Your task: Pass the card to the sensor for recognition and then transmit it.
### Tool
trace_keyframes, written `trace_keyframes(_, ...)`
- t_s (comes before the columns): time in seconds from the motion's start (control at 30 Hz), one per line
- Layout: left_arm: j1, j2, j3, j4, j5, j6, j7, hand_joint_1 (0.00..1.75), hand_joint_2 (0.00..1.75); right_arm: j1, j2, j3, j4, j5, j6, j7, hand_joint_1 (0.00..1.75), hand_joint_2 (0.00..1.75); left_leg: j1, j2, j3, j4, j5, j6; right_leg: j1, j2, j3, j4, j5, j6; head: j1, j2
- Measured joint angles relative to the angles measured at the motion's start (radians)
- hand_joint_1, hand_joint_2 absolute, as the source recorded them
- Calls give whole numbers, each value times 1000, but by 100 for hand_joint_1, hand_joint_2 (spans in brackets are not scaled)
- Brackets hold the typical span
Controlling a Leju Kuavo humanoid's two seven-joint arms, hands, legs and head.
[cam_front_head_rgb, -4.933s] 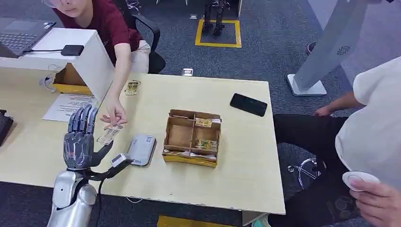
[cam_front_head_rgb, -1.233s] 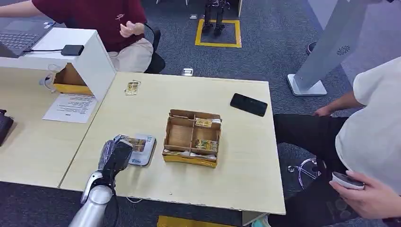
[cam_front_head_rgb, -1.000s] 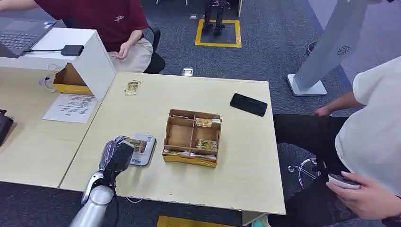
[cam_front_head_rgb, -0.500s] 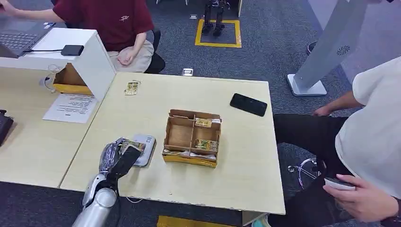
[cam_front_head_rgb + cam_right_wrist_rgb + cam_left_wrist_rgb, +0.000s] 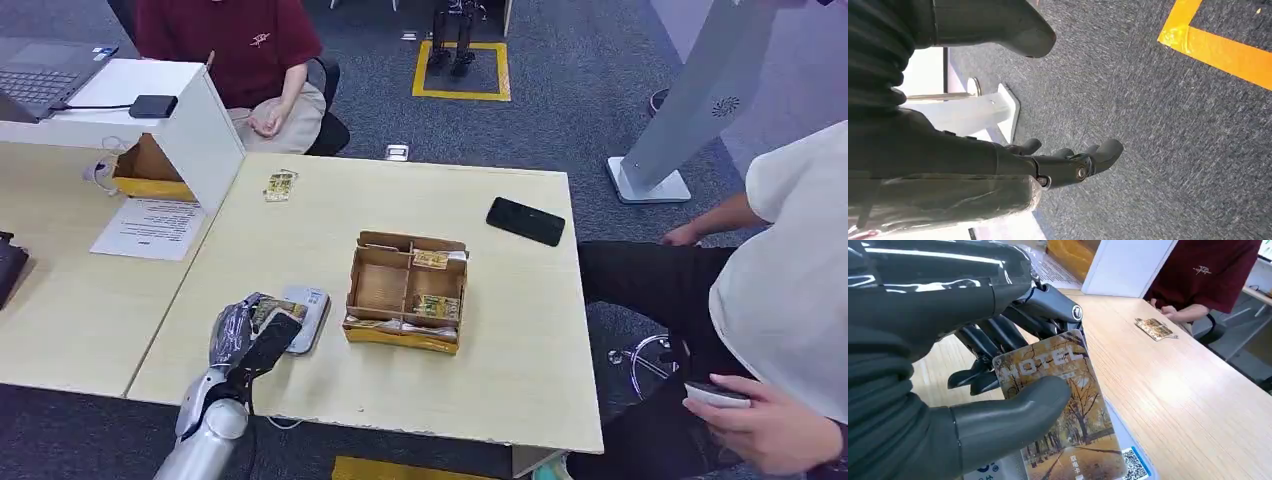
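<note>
Pale wood table (image 5: 300, 230) with grey carpet all round it, and we've got our left hand (image 5: 247, 333) sitting at the near edge. It's gripping the card (image 5: 1064, 410), thumb pressed across the face and the darker fingers (image 5: 998, 335) behind it. From the left wrist camera we can read HOTEL on the card, over an autumn trees picture. The card sits right over the sensor (image 5: 305, 312), a flat grey pad just past our fingers, though we can't tell if the two are touching.

Next over from that hand is a cardboard tray (image 5: 407, 292) split into compartments, with more cards lying in a couple of them. Further along the same way, a black phone (image 5: 526, 221) lies near the table's far corner. Another card (image 5: 280, 186) lies well beyond our left hand, near the person in the dark red shirt (image 5: 235, 40).

Our right hand (image 5: 1068, 162) hangs over the carpet, fingers loosely apart, holding nothing.
</note>
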Motion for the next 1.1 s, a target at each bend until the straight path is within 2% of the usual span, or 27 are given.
trace_keyframes(0.4, -4, 0, 15, 26, -48, 34, 5, 175, 175, -1, 3, 2, 0, 0, -2, -2, 0, 175, 0, 0, 0, 0, 0, 0, 0, 0, 0, 0, 0, 0, 0, 0)
trace_keyframes(0.73, -20, 4, 16, 98, -259, 178, 86, 175, 175, -2, 5, 3, 0, -1, -3, -3, 0, 175, 0, 0, 0, 0, 0, 0, 0, 0, 0, 0, 0, 0, 0, 0)
trace_keyframes(1.1, -36, 10, 16, 148, -282, 191, 93, 175, 175, -3, 5, 10, 0, -2, -3, -3, 0, 175, 0, 0, 1, 0, 0, 0, 0, 0, 1, 0, 0, 0, 0, 0)
